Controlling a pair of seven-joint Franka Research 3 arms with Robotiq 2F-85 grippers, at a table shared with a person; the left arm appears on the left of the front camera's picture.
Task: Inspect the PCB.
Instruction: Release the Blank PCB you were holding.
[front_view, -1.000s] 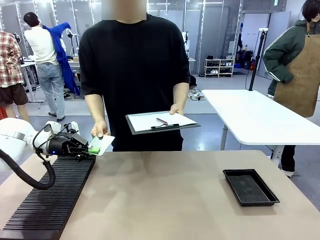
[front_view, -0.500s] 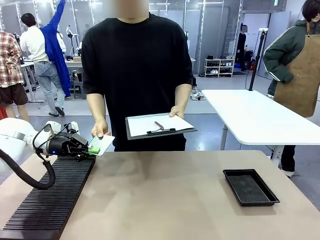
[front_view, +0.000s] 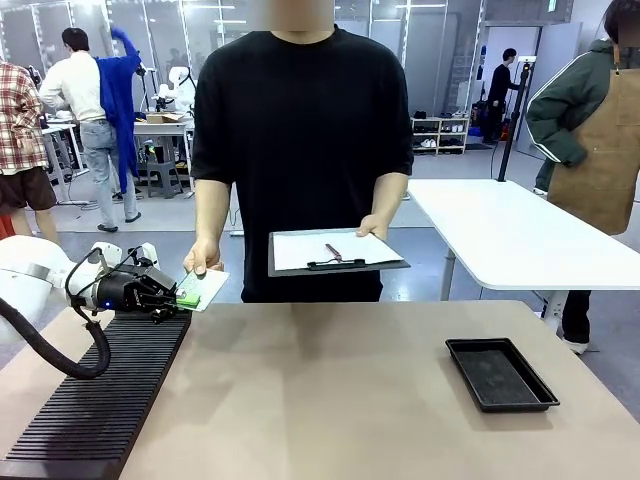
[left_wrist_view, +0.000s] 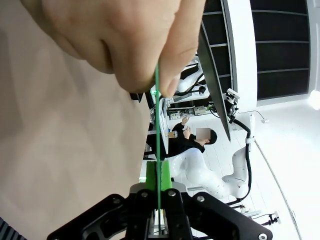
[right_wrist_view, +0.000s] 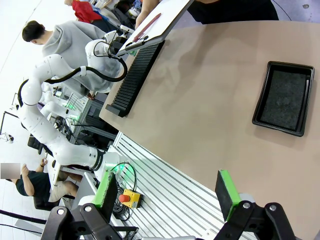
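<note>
My left arm (front_view: 30, 270) is a white rounded shell with a thick black cable (front_view: 60, 355) looped off it (a small blue light (front_view: 105, 303) glows near the wrist). The left gripper (front_view: 180, 298) and right gripper (right_wrist_view: 165, 187) are black, with green pads (right_wrist_view: 226, 192) and silver screws (right_wrist_view: 243, 205). The person (front_view: 300, 130) wears a black short-sleeved T-shirt.

Bare tabletop (front_view: 330, 390) between rack (front_view: 100, 400) and tray (front_view: 452, 346)

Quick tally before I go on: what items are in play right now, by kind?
PCB: 1
clipboard: 1
pen: 1
black tray: 1
black slotted rack: 1
Total: 5
</note>
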